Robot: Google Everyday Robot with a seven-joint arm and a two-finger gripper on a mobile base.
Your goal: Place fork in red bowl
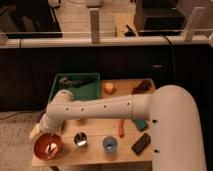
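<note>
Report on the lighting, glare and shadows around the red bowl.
Camera view: warm light, with the white arm the brightest thing. Camera view: a glint on the metal cup. Camera view: the tool sits at the left rim of the red bowl, whose inside is evenly lit, and the pale fork stands out there.

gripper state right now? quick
Gripper: open or closed cannot be told. It is at the upper left rim of the red bowl; a pale piece, likely the fork, shows inside the bowl.
</note>
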